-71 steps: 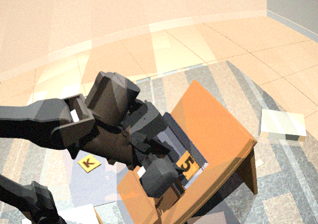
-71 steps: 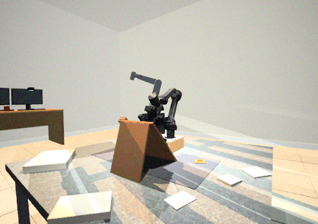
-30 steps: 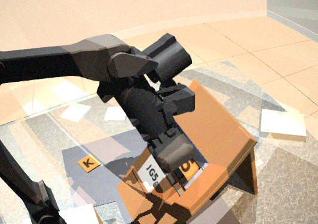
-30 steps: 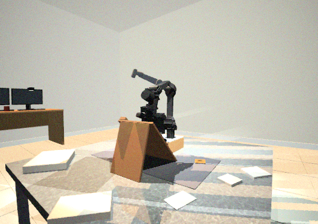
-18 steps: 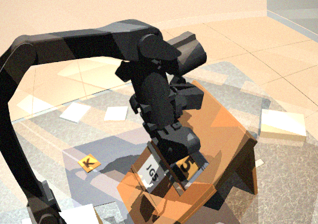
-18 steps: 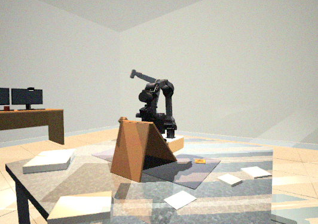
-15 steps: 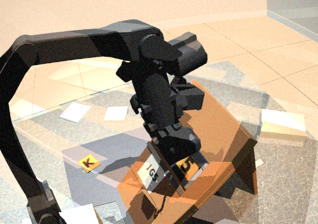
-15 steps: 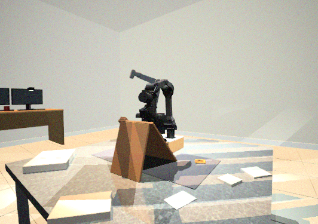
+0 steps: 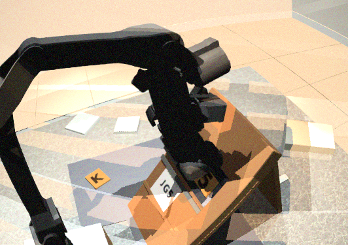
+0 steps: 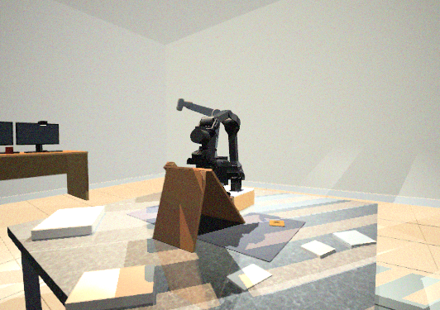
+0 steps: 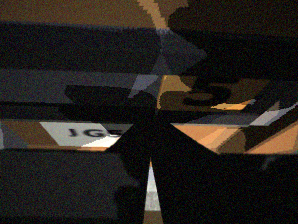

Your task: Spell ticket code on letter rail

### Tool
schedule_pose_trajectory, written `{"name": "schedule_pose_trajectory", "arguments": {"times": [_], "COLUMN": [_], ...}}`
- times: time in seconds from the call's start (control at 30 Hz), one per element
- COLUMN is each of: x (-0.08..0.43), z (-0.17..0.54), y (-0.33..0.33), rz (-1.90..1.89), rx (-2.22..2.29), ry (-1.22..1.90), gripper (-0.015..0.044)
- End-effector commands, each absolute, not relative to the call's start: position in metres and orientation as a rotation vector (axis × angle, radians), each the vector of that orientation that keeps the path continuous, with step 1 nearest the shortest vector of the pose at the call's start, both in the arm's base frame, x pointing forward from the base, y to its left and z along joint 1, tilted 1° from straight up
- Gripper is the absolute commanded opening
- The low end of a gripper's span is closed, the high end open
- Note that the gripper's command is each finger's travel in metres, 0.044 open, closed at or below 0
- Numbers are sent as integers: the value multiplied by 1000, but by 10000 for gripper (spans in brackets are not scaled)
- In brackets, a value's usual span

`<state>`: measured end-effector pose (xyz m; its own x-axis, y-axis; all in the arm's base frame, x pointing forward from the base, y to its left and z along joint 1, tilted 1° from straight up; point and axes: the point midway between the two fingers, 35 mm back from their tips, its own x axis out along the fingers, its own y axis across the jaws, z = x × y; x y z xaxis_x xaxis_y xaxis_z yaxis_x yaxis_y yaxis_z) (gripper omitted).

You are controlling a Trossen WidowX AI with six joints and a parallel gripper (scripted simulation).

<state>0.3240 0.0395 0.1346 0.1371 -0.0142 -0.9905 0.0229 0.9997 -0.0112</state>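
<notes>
The tilted orange-brown board [image 9: 248, 127] [image 10: 178, 211] bears a dark letter rail [image 9: 196, 206] [image 11: 75, 50]. An orange tile 5 [image 9: 205, 191] [image 11: 172, 84] lies in the rail at its right end, partly in shadow. The ticket [image 9: 159, 189] [image 11: 60, 132] below the rail reads JG5. My gripper [image 9: 195, 179] [image 11: 149, 124] is shut with nothing visible between the fingers. Its tips are at the rail, beside the tile's lower left corner; contact cannot be told. An orange tile K [image 9: 97, 178] [image 10: 276, 223] lies flat on the mat. No J or G tile is visible; the arm hides part of the rail.
The grey-violet mat [image 9: 76, 176] [image 10: 269, 252] lies under the board. Flat white pieces [image 9: 82, 123] [image 9: 127, 125] [image 10: 249, 276] lie on the counter. A thick pale block [image 9: 318, 134] [image 10: 112, 285] lies behind the board, and another white slab [image 10: 68, 223] lies near the counter's edge.
</notes>
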Motion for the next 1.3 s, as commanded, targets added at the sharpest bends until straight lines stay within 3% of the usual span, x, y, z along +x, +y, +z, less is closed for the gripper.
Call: {"name": "schedule_pose_trajectory", "arguments": {"times": [0.0,1.27], "x": [326,341], "z": [134,122], "y": [40,41], "rz": [-21,-21], "rx": [10,10], "ry": [1431,1430], "gripper": [0,0]}}
